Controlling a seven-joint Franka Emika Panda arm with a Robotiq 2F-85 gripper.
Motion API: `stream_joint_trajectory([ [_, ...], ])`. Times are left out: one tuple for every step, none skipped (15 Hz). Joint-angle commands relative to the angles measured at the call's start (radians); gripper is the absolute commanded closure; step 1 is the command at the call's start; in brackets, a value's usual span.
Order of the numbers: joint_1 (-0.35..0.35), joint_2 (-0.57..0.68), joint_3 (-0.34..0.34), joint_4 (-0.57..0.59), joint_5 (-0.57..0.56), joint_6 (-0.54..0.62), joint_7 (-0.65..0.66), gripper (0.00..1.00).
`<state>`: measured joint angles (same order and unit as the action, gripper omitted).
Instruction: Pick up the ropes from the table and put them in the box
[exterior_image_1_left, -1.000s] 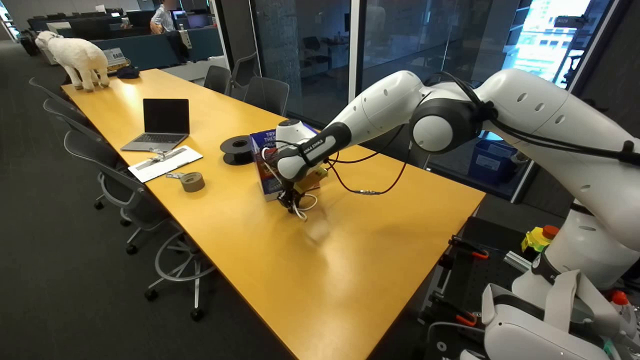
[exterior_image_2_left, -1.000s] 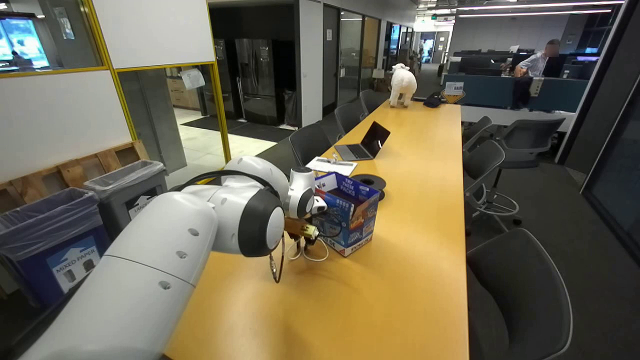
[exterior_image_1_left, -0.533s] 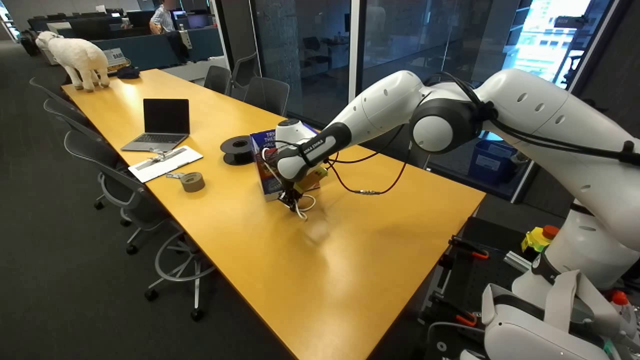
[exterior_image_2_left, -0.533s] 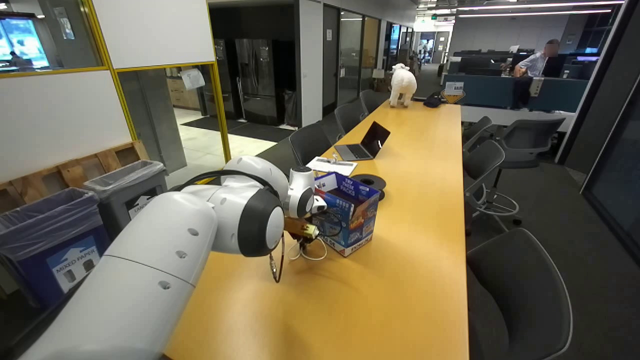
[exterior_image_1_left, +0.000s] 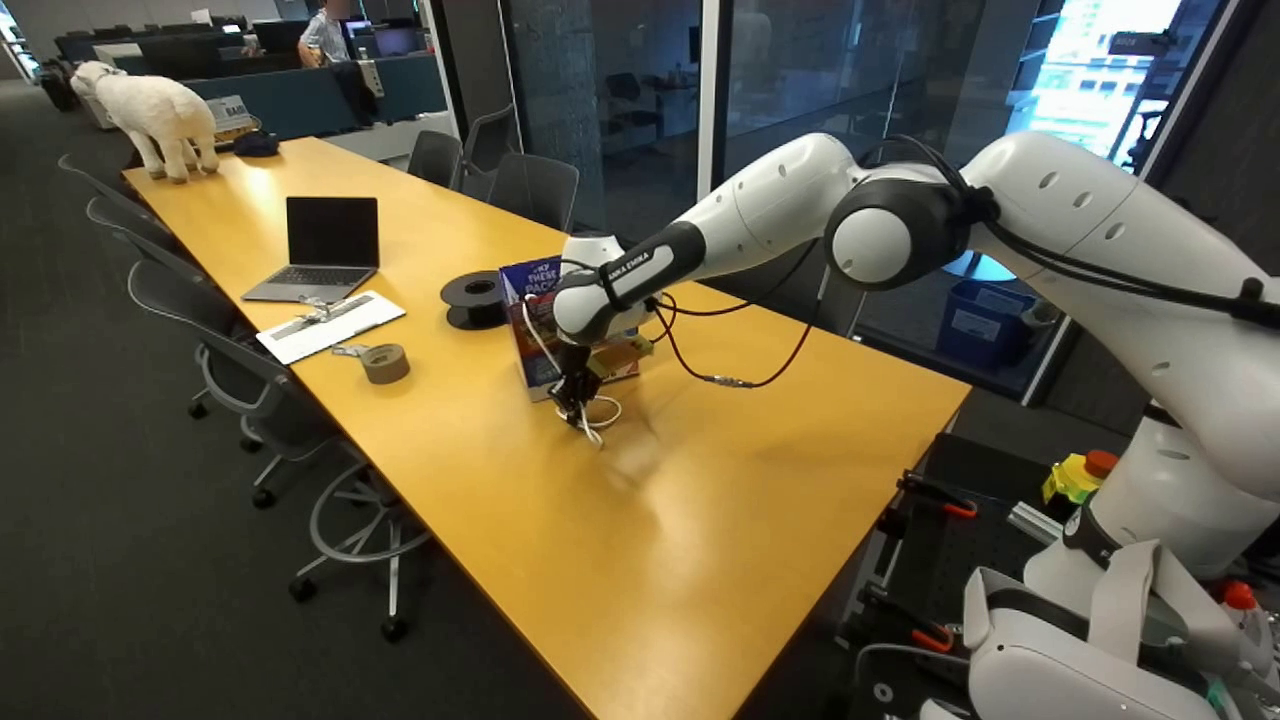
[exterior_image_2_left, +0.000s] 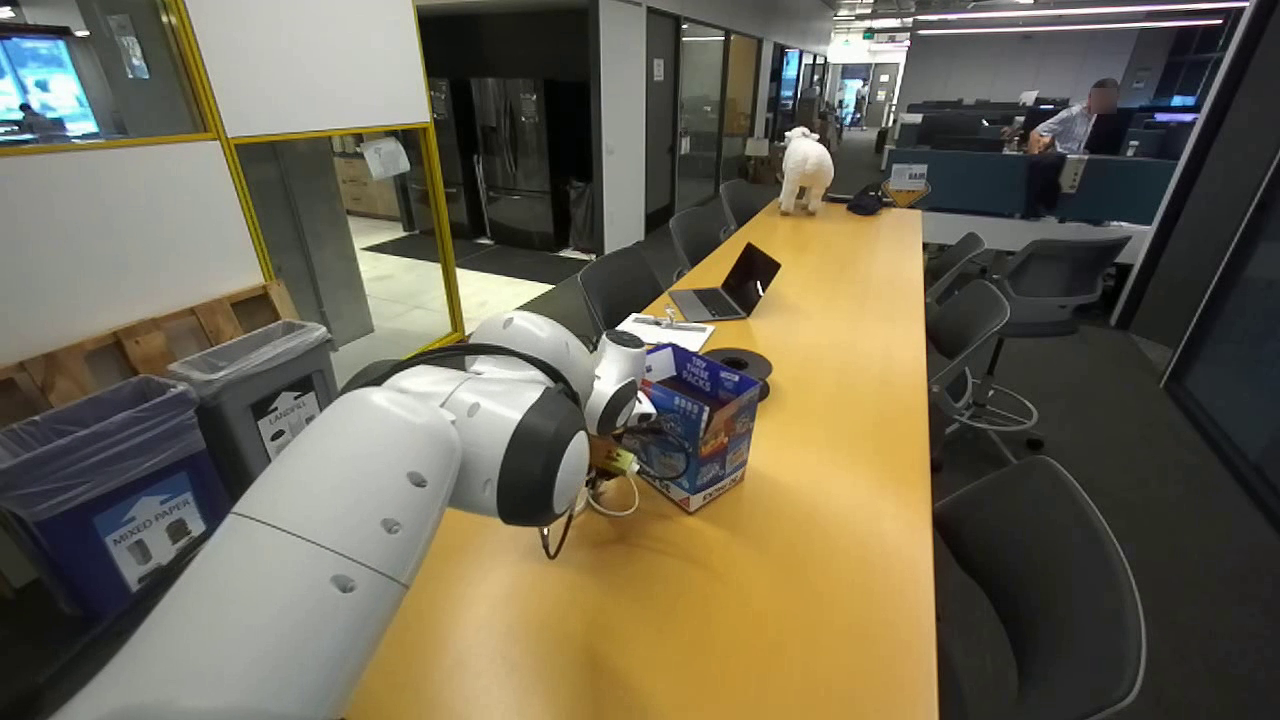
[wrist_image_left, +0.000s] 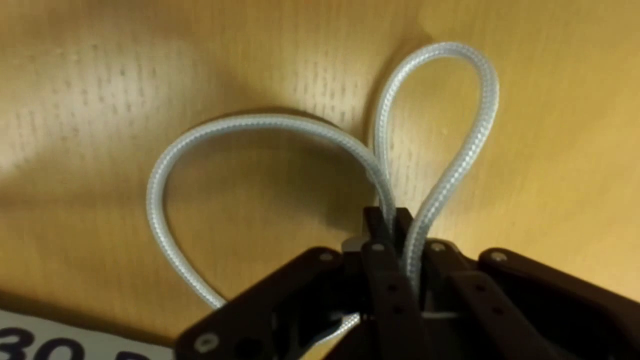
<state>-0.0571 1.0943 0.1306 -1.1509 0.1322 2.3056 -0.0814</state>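
Rope (wrist_image_left: 350, 141) curls in 2 loops, pinched in the gripper (wrist_image_left: 389, 220). The box (exterior_image_2_left: 725, 450) stands just beside, contact hard to judge.

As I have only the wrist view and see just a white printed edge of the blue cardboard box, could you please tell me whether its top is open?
Observer: Yes, in an exterior view the blue printed cardboard box is open at the top.
Operator: Thank you; is the white braided rope I hold high enough to clear its rim?
Observer: No, in an exterior view the black two-fingered tool gripping it is lower than the rim.
Operator: And may I ask what lies just past the box?
Observer: In an exterior view, a round black plastic spool shows behind it.
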Motion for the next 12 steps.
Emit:
stream_joint_trajectory([
  [-0.103, -0.082, 0.098, -0.041, 0.108, -0.029, -0.125, 0.89],
  [-0.124, -0.109, 0.11, -0.049, 0.133, -0.034, -0.141, 0.89],
  [-0.138, -0.13, 0.117, -0.052, 0.152, -0.036, -0.153, 0.9],
  [-0.148, -0.156, 0.118, -0.052, 0.167, -0.038, -0.154, 0.9],
  [-0.154, -0.185, 0.115, -0.049, 0.18, -0.041, -0.148, 0.9],
  [-0.157, -0.206, 0.109, -0.041, 0.189, -0.039, -0.139, 0.9],
  [-0.155, -0.233, 0.098, -0.03, 0.195, -0.036, -0.12, 0.9],
  [-0.154, -0.254, 0.09, -0.019, 0.2, -0.034, -0.109, 0.9],
  [-0.148, -0.279, 0.078, -0.008, 0.199, -0.026, -0.091, 0.9],
  [-0.143, -0.297, 0.067, 0.008, 0.195, -0.026, -0.076, 0.9],
  [-0.136, -0.315, 0.055, 0.026, 0.189, -0.026, -0.056, 0.9],
  [-0.128, -0.33, 0.041, 0.045, 0.181, -0.025, -0.033, 0.9],
])
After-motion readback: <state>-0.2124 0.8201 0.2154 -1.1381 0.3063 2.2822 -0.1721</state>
